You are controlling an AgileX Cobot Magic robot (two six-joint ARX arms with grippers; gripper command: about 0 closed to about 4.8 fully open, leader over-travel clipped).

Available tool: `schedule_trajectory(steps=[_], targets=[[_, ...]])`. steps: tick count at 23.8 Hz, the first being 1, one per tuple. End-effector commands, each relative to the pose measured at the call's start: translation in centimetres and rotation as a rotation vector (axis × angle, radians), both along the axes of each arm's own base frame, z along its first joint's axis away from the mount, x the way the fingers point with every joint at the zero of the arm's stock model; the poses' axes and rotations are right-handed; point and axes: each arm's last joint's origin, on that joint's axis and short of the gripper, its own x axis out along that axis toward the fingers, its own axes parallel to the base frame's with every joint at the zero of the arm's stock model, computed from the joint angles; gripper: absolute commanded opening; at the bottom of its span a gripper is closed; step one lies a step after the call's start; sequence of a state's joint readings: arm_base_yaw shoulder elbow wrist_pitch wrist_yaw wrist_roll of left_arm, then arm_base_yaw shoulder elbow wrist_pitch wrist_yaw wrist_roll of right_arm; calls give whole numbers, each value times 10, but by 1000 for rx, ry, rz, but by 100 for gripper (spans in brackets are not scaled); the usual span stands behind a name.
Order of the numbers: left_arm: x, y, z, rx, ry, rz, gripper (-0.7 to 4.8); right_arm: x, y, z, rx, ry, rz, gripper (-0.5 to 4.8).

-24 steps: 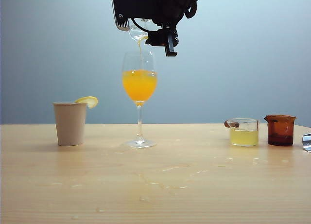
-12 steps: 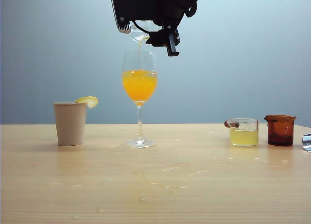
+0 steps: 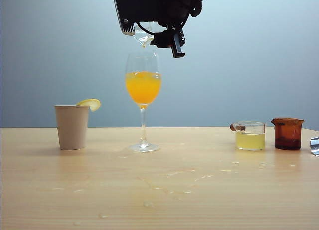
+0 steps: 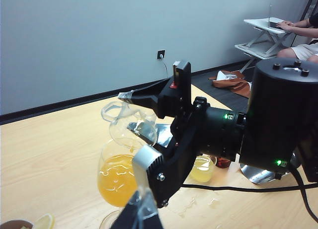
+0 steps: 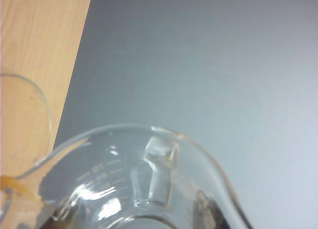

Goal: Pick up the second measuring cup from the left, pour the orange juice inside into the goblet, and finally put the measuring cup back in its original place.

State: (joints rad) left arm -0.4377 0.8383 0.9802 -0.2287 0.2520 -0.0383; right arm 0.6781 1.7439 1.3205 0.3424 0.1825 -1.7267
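Note:
My right gripper (image 3: pixel 152 34) hangs above the goblet (image 3: pixel 143 98), shut on the measuring cup (image 3: pixel 142 35). The cup is tipped, spout down over the goblet's rim. It looks nearly empty, with an orange trace at its lip (image 5: pixel 15 187). Orange juice (image 3: pixel 143 87) fills the lower half of the goblet's bowl. The left wrist view shows the same grip: right gripper (image 4: pixel 135 134), measuring cup (image 4: pixel 119 117), goblet (image 4: pixel 117 174) below. My left gripper (image 4: pixel 141 214) shows only in that view, on the near side of the goblet, its fingers together and holding nothing.
A beige paper cup with a lemon slice (image 3: pixel 72 126) stands left of the goblet. A clear cup of pale yellow liquid (image 3: pixel 250 135) and an amber cup (image 3: pixel 287 133) stand at the right. Spilled drops (image 3: pixel 169 182) wet the wooden table (image 3: pixel 60 190). A silver object (image 3: pixel 315 145) pokes in at the right edge.
The thin orange stream that fell from the cup's spout into the goblet has stopped. The right gripper and cup stay in place above the goblet.

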Motion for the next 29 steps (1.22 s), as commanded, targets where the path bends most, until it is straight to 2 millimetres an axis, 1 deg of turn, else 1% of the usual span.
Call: schedule_trajectory(steps=[1,9,10,11,12,14,18,19,20,21,22,25,28,29], targets=[[-1,0,2,-2,-13,-9,-6,-1,0,7,25,-34,2,278],[-1,0,2,-2,-12,-9,-6,0,0,7,27,-33,2,278],[-1,0,2,-2,-12,-9,-6,0,0,7,45,-23,4,258],[-1,0,2,-2,-12,-9,-6,0,0,7,83,-2,1,251],[-1,0,2,-2,-12,-8,-6,0,0,8,119,16,-2,251],[-1,0,2,-2,-12,-9,-6,0,-1,10,252,64,-11,252],[-1,0,2,-2,-12,-9,-5,0,-1,12,410,118,-14,253],[-1,0,2,-2,-12,-8,-6,0,-1,13,486,159,-16,253],[-1,0,2,-2,-12,-8,-6,0,-1,12,523,180,-18,254],[-1,0,2,-2,-12,-8,-6,0,-1,13,605,224,-22,269],[-1,0,2,-2,-12,-8,-6,0,-1,13,641,243,-23,275],[-1,0,2,-2,-12,-8,-6,1,-2,14,747,294,-30,274],[-1,0,2,-2,-12,-8,-6,3,-8,18,865,337,-39,274],[-1,0,2,-2,-12,-8,-6,6,-17,23,925,346,-55,274]])
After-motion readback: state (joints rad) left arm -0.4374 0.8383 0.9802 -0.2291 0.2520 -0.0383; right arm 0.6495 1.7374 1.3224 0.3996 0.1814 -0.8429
